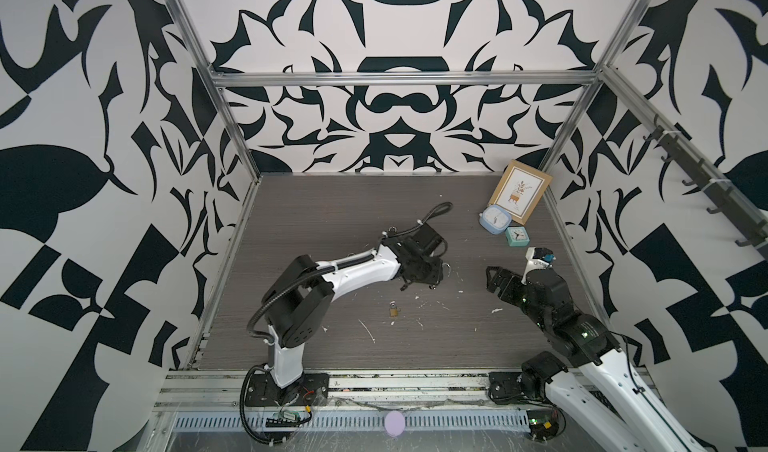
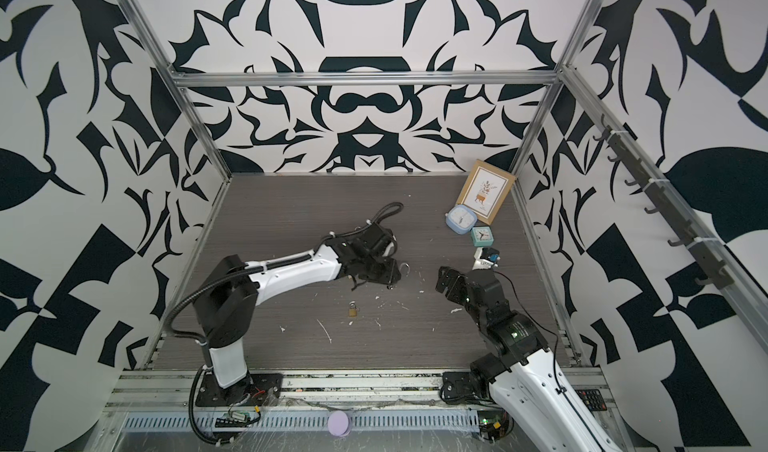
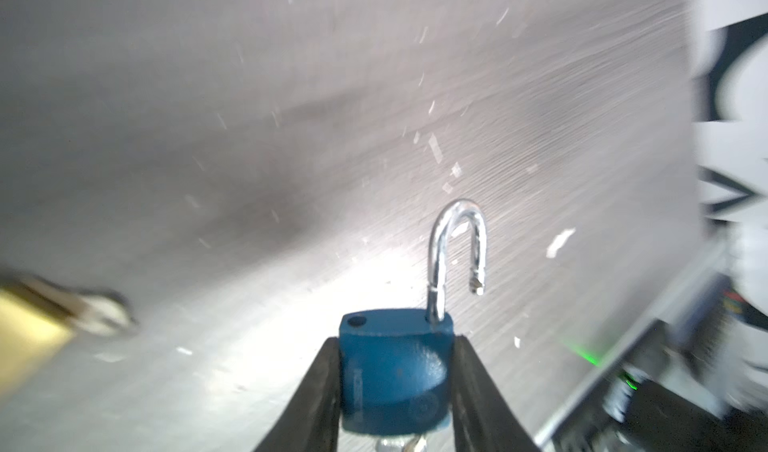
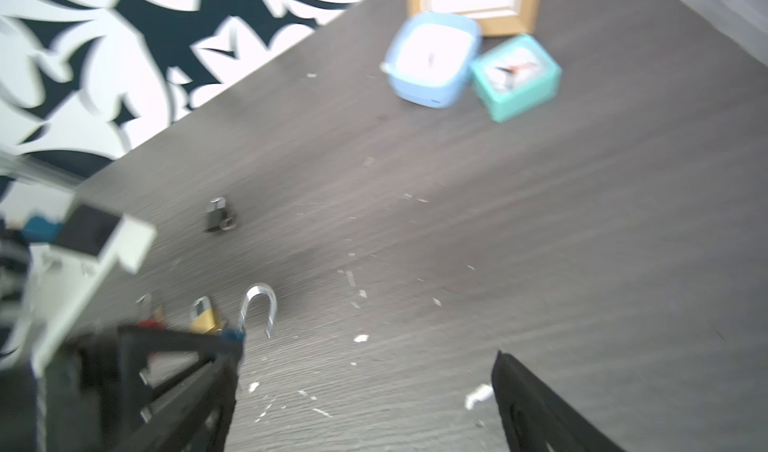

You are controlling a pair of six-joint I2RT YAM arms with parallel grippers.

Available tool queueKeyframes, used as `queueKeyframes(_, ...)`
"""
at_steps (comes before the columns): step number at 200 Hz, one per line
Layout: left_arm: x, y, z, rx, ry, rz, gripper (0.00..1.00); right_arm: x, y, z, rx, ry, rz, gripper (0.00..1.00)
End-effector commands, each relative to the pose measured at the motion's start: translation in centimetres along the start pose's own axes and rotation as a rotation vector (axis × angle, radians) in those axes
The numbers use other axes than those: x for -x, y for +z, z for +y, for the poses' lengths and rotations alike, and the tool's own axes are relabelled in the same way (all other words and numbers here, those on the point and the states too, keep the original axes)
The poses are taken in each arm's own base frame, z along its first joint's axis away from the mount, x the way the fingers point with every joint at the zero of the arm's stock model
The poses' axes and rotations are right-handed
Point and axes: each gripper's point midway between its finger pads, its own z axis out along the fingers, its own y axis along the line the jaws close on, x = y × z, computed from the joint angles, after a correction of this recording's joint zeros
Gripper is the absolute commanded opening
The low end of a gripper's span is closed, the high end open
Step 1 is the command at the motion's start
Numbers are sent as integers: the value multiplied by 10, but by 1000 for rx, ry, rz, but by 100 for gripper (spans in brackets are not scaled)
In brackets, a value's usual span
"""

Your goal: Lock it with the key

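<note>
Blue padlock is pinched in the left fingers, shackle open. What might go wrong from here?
1. The left gripper pinches the blue padlock by its body sides only; pushing the open shackle shut may twist it loose.
2. Only a bit of metal, perhaps the key, shows under the body, so the open right gripper may fumble it.
3. The brass padlock on the table could get knocked.

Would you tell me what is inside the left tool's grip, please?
The left tool grips a blue padlock, shackle open. Its underside is hidden; only a sliver of silvery metal shows there.
</note>
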Motion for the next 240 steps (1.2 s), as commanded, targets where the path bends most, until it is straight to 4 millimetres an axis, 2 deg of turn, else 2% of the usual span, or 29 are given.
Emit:
queueKeyframes(1,29,-44,-11,-232,265,-90,1,33,-13,54,211,-90,-63,98)
queueKeyframes(16,41,-65,8,-242,316,-145,0,36,-14,74,272,-108,-8,99)
queueKeyframes(46,45,-100,20,-275,519,-229,0,35,-9,116,400,-78,131,99)
queueKeyframes(74,38,-119,22,-238,732,-301,1,33,-2,154,562,-115,213,96)
queueKeyframes(98,33,-122,24,-206,865,-403,0,25,-5,179,719,-180,264,96)
queueKeyframes(137,28,-132,31,-107,1000,-483,0,-1,-20,183,842,-200,338,95)
queueKeyframes(161,14,-133,35,-94,1026,-481,0,-20,-35,183,908,-266,339,94)
queueKeyframes(166,10,-130,36,-97,1037,-473,0,-26,-35,181,905,-282,342,95)
queueKeyframes(168,10,-138,32,-96,1052,-493,0,-28,-35,180,905,-287,341,94)
queueKeyframes(172,8,-140,30,-97,1073,-500,0,-32,-34,178,895,-295,345,94)
queueKeyframes(210,-17,-138,25,-108,1168,-430,0,-69,-26,166,822,-355,361,92)
queueKeyframes(240,-35,-132,15,-137,1241,-385,0,-77,-18,168,812,-384,350,91)
